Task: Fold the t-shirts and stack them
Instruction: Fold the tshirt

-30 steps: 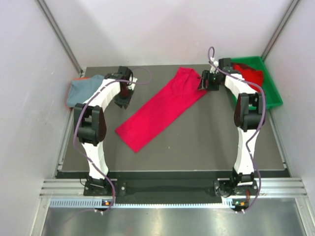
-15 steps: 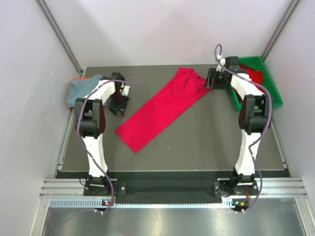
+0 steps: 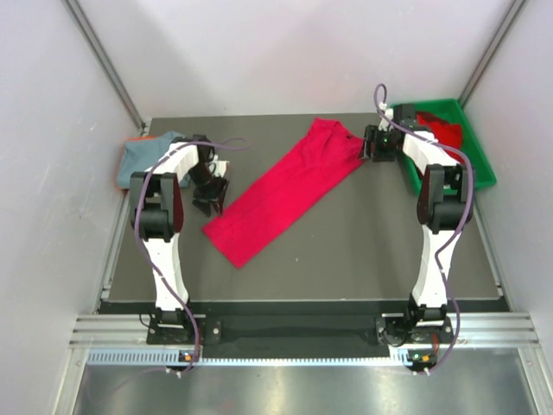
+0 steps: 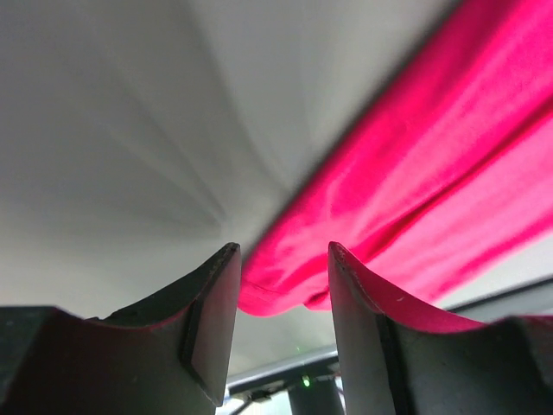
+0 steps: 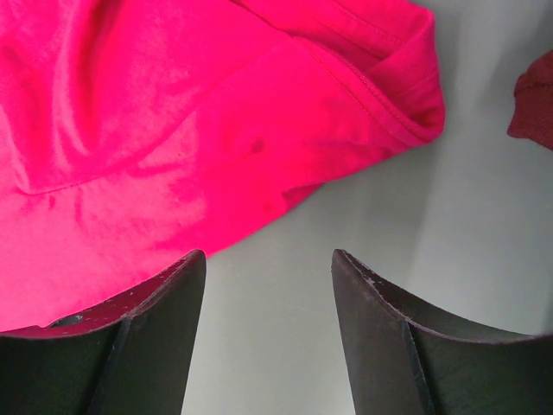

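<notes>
A bright red t-shirt lies as a long folded strip, running diagonally from the far middle of the table to the near left. My left gripper sits just left of its near-left end. In the left wrist view that gripper is open, with the red t-shirt's corner just beyond the fingertips. My right gripper is at the strip's far right corner. It also stands open over bare table, and the red t-shirt's edge lies just ahead. A grey-blue t-shirt rests at the far left.
A green bin at the far right holds more red cloth, and a dark red piece shows at the right wrist view's edge. An orange edge peeks from behind the grey-blue t-shirt. Walls close in the table on three sides.
My left gripper has moved nearer and toward the strip's near-left end, and its jaws have widened. The right gripper has shifted only slightly at the far corner.
</notes>
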Motion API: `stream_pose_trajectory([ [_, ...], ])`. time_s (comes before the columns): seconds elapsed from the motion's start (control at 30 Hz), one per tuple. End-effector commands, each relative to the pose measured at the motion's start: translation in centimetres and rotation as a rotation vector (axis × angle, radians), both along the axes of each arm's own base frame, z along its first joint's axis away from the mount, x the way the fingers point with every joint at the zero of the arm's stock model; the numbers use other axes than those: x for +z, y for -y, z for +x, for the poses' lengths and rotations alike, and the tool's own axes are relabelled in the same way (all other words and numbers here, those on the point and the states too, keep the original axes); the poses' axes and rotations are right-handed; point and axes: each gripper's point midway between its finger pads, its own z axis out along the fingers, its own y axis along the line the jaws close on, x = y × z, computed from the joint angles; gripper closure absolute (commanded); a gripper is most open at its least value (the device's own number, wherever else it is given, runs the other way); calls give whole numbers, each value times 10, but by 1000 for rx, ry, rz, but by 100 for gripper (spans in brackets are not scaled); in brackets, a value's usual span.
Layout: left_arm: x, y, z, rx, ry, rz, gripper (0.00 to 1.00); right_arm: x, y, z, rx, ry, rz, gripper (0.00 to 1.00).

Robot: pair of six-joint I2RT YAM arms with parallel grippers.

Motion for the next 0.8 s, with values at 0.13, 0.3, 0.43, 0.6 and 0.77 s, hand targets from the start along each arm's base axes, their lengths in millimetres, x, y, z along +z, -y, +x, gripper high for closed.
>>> stream_pose_trajectory([
  [0.13,0,8,-48,-27,-164,-73,50,-8,6,20,-23,12,-4,39],
  [0.3,-5,6,-64,-29,-198,-62,59,-16,-1,26,-56,-10,54,39],
  [0.43,-5,4,-68,-34,-205,-51,82,-34,-14,23,-81,-73,135,39],
  [0.6,0,7,-75,-69,-207,-42,99,-45,-26,30,-78,-86,160,41],
  [0.77,6,28,-104,-154,-241,-59,100,-42,-32,53,-91,-38,182,51],
])
